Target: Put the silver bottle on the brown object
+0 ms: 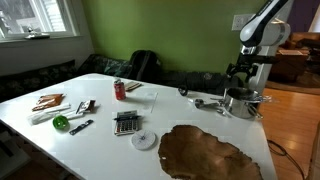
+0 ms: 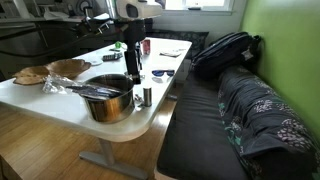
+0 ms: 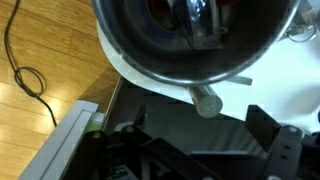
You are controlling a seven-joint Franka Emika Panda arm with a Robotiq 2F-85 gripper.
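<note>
While the gripper [image 3: 200, 135] hovers beside the pot [image 2: 110, 100], jaws wide and empty, the approach seems in hand — the bottle [image 2: 146, 96] stands just right of the pot, needing a sideways shift and grip before the brown sheet [image 1: 205, 152].

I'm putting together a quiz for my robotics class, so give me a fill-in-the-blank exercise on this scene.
The can near the calculator is ___.
The gripper hangs beside the steel ___.
The silver bottle stands on the white ___.
The wall behind is ___.
Missing words: red, pot, table, green.
</note>
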